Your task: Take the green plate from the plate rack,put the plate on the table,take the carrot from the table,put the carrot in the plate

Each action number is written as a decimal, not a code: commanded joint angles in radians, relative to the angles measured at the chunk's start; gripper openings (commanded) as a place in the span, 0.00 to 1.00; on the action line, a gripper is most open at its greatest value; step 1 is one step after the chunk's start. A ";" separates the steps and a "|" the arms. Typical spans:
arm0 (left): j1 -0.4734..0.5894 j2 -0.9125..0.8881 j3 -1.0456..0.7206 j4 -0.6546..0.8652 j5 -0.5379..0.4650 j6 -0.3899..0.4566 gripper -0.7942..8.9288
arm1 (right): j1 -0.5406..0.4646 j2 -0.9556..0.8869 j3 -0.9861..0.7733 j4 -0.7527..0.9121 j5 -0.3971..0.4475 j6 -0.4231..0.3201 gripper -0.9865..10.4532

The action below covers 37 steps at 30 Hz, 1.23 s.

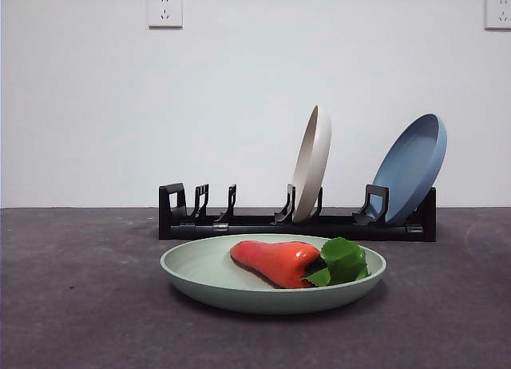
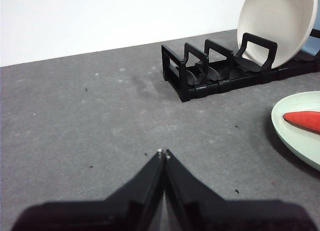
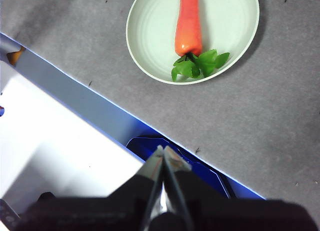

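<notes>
Orange-red and glossy, the toy carrot (image 1: 275, 261) lies inside the shallow pale sage-green plate (image 1: 200, 269) on the dark grey matte table (image 1: 80, 305), in front of the long black plastic plate rack (image 1: 263, 223), so the placement appears complete. Judged from this, the step in hand is withdrawal: both arms should stay high and clear of the plate's rim. The left gripper (image 2: 163, 152) and the right gripper (image 3: 162, 149) are both closed and empty, each well apart from the carrot.

A cream-white plate (image 1: 312, 163) and a blue plate (image 1: 411, 166) stand tilted; 2 wall sockets (image 1: 164, 9) sit high behind.
</notes>
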 commanded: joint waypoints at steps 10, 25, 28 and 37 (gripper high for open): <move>0.003 -0.003 -0.008 -0.010 -0.001 -0.010 0.08 | 0.002 -0.002 -0.005 0.003 0.003 0.006 0.09; 0.003 -0.003 -0.008 -0.010 -0.001 -0.010 0.08 | -0.469 -0.238 -0.224 0.450 -0.111 -0.206 0.09; 0.003 -0.003 -0.008 -0.010 -0.001 -0.010 0.08 | -0.560 -0.347 -0.390 0.618 -0.107 -0.208 0.09; 0.003 -0.003 -0.008 -0.010 -0.001 -0.010 0.08 | -0.631 -0.628 -0.791 0.965 -0.021 -0.188 0.09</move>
